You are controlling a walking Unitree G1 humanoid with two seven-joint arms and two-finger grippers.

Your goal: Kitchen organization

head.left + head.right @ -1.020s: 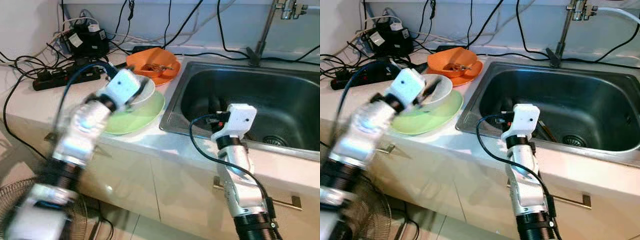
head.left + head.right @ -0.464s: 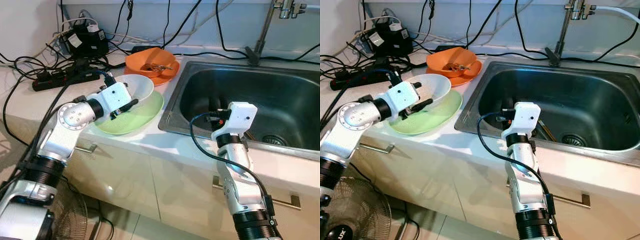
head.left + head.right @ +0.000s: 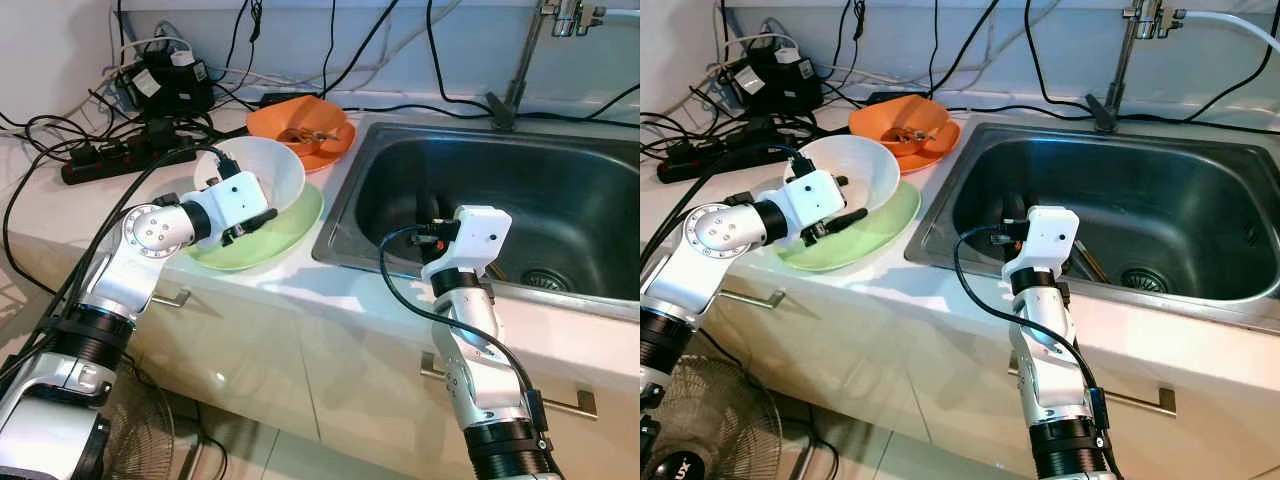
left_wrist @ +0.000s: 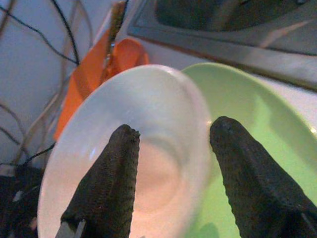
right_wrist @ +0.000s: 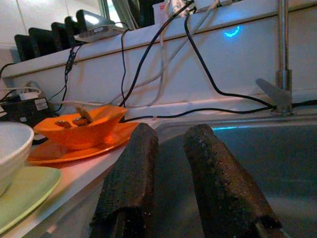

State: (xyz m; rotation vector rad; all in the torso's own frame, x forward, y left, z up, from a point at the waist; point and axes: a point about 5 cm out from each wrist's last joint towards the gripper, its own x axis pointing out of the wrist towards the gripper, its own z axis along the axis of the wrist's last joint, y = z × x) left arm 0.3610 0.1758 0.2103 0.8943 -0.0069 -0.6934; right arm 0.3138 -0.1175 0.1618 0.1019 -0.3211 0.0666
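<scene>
Reaching in from the counter's front edge, our left gripper (image 3: 250,217) sits at the near rim of the white bowl (image 3: 262,172), which lies straight ahead of it. In the left wrist view the two black fingers (image 4: 106,183) are spread apart with the rim between them, one finger over the inside and the other over the green plate (image 4: 247,119) beneath, so we judge they straddle the rim without yet pinching it. The bowl rests tilted on the green plate (image 3: 290,225), its open mouth turned toward the arm. Being round, it has no long axis; what matters is that the near rim faces the fingers edge-on.

Our right gripper (image 5: 171,173) hangs over the front lip of the sink (image 3: 560,190), fingers close together with nothing between them, well apart from the bowl. The left arm is plainly the nearer one.

Just behind the white bowl stands an orange bowl (image 3: 305,122) with food scraps on an orange plate, and to the left of the bowls a tangle of black cables and a power strip (image 3: 125,160). The pale countertop (image 3: 60,205) is smooth. We judge that there is room to lift the bowl toward the sink, though the cables on the left leave little margin that way.
</scene>
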